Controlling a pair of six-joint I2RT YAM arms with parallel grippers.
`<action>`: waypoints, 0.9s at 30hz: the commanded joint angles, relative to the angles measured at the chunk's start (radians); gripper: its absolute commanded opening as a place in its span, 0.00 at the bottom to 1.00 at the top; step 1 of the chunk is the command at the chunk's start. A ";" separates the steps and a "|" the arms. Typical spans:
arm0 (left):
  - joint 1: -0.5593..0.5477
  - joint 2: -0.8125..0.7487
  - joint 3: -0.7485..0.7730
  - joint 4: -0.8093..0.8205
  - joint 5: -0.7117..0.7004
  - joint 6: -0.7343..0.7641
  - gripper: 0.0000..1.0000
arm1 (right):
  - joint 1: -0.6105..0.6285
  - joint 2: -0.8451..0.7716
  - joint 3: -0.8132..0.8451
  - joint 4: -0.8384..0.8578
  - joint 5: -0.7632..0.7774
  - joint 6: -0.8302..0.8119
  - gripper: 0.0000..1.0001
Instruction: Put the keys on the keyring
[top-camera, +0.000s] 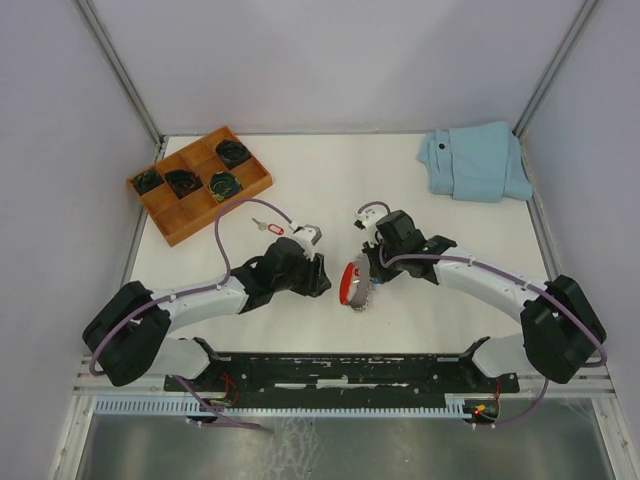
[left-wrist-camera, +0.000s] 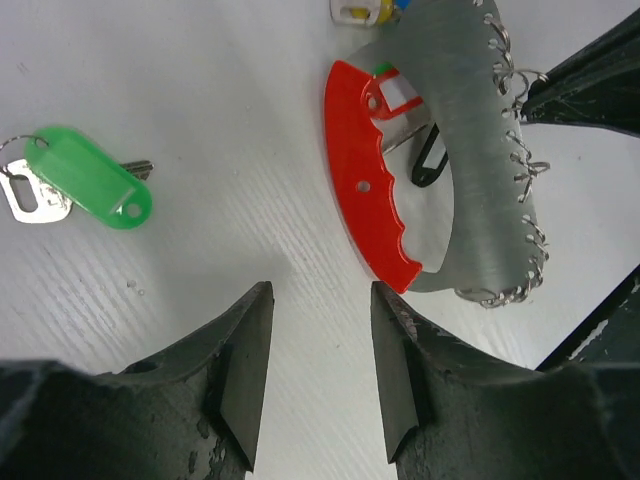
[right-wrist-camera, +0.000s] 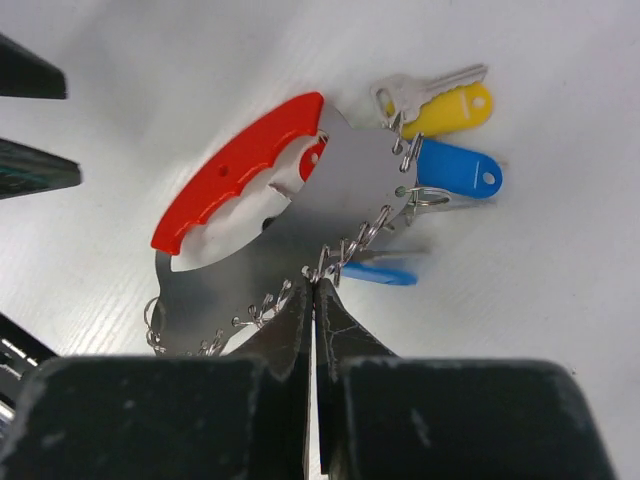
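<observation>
Writing on the tags cannot be read — too small. The right gripper (right-wrist-camera: 312, 290) is pinched fully closed on the ringed edge of the grey strap (right-wrist-camera: 330, 190) of the keyring (right-wrist-camera: 240, 190), which sits mid-table between the two grippers, a yellow tag (right-wrist-camera: 455, 108) and a blue tag (right-wrist-camera: 455, 172) hung on it. The right arm is stretched in from the right, wrist angled down. The left gripper (left-wrist-camera: 320, 300) is held partly open, nothing between its fingers, pointed at the red band (left-wrist-camera: 360, 190) — near, not touching. The green-tag key (left-wrist-camera: 90, 180) lies on the table (top-camera: 330, 180) beside it. The red-tag key (top-camera: 268, 228) lies apart, near the tray (top-camera: 175, 230).
</observation>
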 joint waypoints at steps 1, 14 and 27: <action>0.041 0.001 0.006 0.116 0.081 -0.008 0.51 | 0.006 -0.073 0.063 0.013 -0.076 -0.058 0.01; 0.046 0.130 -0.020 0.356 0.282 -0.092 0.50 | 0.008 -0.071 0.073 0.127 -0.179 -0.090 0.01; 0.049 -0.045 -0.140 0.432 0.211 -0.093 0.61 | 0.007 0.022 0.085 0.115 -0.181 -0.065 0.02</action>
